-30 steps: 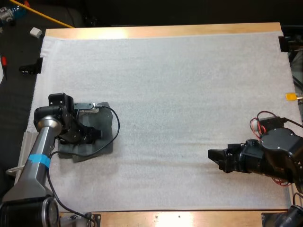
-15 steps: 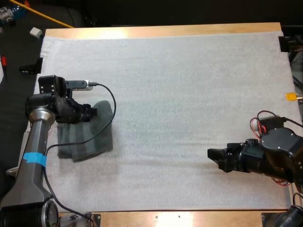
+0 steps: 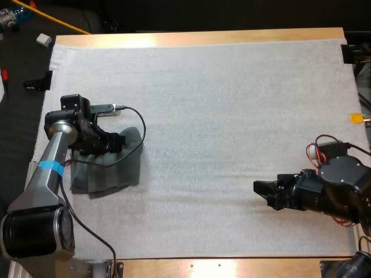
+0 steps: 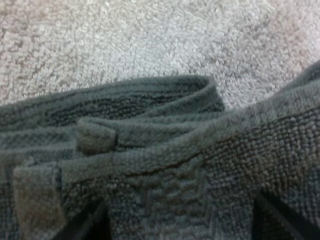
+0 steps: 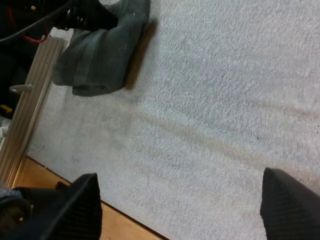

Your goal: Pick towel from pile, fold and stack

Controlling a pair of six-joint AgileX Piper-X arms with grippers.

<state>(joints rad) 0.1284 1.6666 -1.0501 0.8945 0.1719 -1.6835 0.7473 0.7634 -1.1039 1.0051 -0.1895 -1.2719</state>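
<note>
As seen from above, towel [image 3: 110,172]: dark grey-green, lying on white mat [image 3: 232,116], left side.
Left hand [image 3: 120,141]: fingers apart, at towel's far edge.
Right hand [image 3: 261,191]: fingers [image 5: 82,205] apart, over bare mat, well apart from towel.

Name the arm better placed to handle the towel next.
Left. The left gripper is already at the far edge of the towel; the right gripper hangs open over the bare mat, far from it.
</note>
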